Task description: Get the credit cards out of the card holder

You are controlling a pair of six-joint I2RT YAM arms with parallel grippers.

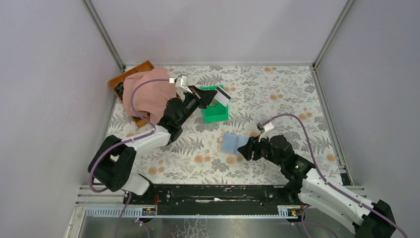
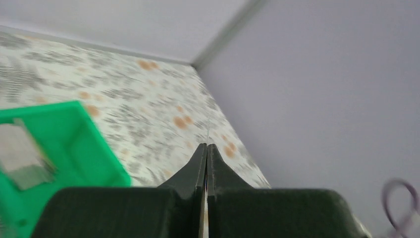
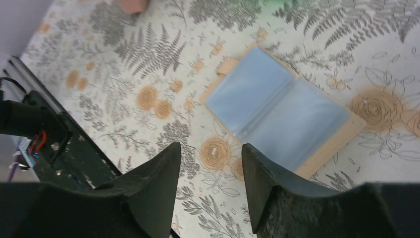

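The card holder (image 1: 231,143) (image 3: 277,109) lies open on the floral table, pale blue inside with a tan rim. Just near-right of it hangs my right gripper (image 1: 243,149) (image 3: 210,148), its jaws open and empty. My left gripper (image 1: 207,97) (image 2: 207,145) is over the green bin (image 1: 216,115) (image 2: 79,144), shut on a credit card (image 1: 223,95), pale with a dark stripe. That card shows only as a thin edge (image 2: 208,130) in the left wrist view. A grey card (image 2: 22,156) lies inside the bin.
A pink cloth (image 1: 148,94) drapes over a brown board (image 1: 130,75) at the back left. Grey walls close in the table on three sides. A black rail (image 1: 213,193) (image 3: 49,144) runs along the near edge.
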